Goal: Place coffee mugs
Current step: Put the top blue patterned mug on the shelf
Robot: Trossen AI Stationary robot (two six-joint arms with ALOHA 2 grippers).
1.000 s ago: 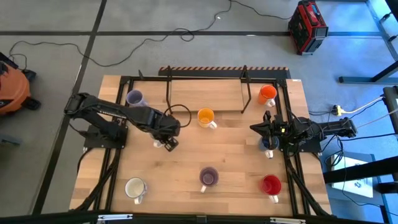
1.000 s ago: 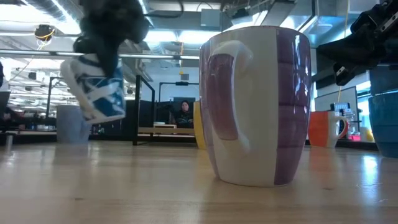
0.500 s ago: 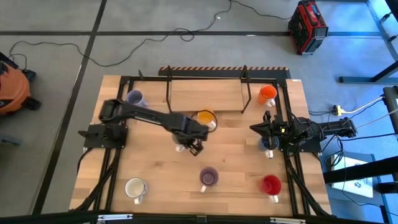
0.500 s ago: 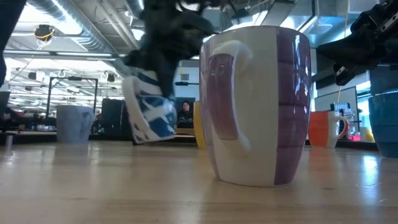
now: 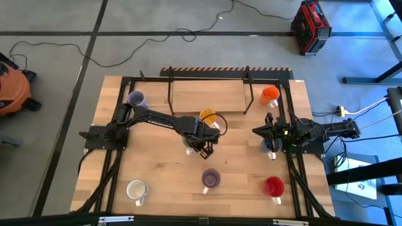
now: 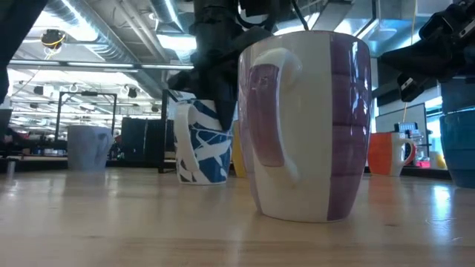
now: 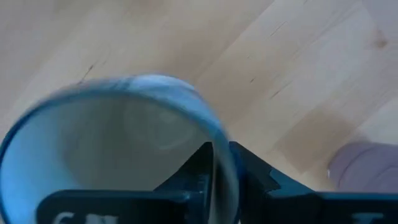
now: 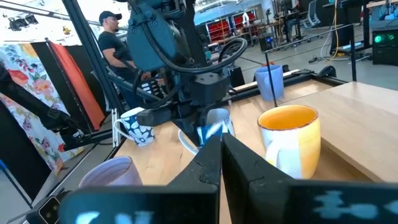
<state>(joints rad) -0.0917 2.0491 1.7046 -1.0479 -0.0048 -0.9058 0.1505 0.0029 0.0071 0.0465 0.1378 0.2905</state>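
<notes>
My left gripper reaches to the table's middle and is opening around the rim of a white mug with a blue pattern, which is just left of the purple mug in the low view. The other mugs stand upright on their bases: lavender, yellow-orange, orange, purple, red and white. My right gripper waits shut at the right side, above the partly hidden blue mug. My left gripper is letting go of the blue-patterned mug's rim wall, one finger inside the mug and one outside. The fingers come from above, pointing down. The mug is upright, its base at the tabletop; whether it rests there I cannot tell.
A dark metal frame runs round the table, with a raised wooden board at the far side. Bare wood lies between the mugs at the table's centre and left. A person stands in the room beyond the table.
My left gripper has swung from the table's left toward its middle, carrying the blue-patterned mug, and has come down beside the yellow-orange mug. The mug was lifted clear and strongly tilted; now it is upright, with its base at the tabletop.
</notes>
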